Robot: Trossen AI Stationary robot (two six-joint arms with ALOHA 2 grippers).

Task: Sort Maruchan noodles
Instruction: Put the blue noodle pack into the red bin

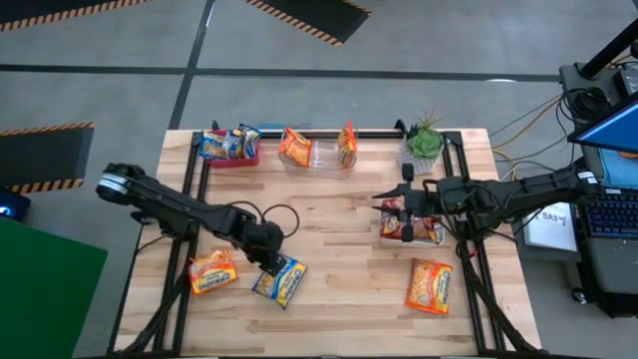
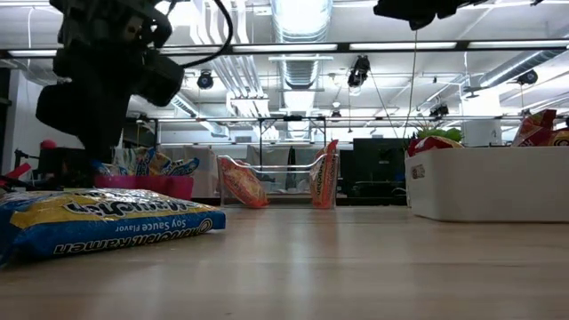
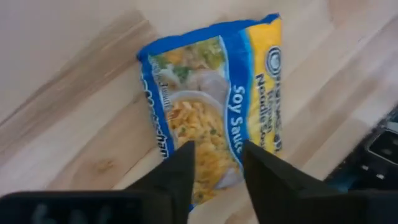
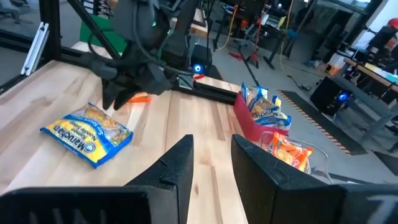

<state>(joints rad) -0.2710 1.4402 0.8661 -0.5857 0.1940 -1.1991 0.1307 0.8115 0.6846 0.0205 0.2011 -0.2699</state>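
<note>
A blue-edged Soy Sauce noodle packet (image 1: 281, 282) lies flat on the wood near the table's near edge, also seen in the left wrist view (image 3: 211, 106) and the low view (image 2: 107, 222). My left gripper (image 3: 214, 146) is open right over one short end of it, both fingertips above the packet itself, and I see no touch. An orange packet (image 1: 212, 270) lies just to its left, and another orange packet (image 1: 430, 284) lies at the near right. My right gripper (image 1: 394, 204) is open and empty above the white bin (image 1: 435, 235) of red packets (image 1: 404, 227).
Along the far edge stand a pink bin (image 1: 245, 160) with blue packets (image 1: 224, 145), a clear bin (image 1: 319, 160) with orange packets (image 1: 295, 147) leaning inside, and a potted green plant (image 1: 424, 140). Bare wood lies in the table's middle. Black frame rails run along the table's sides.
</note>
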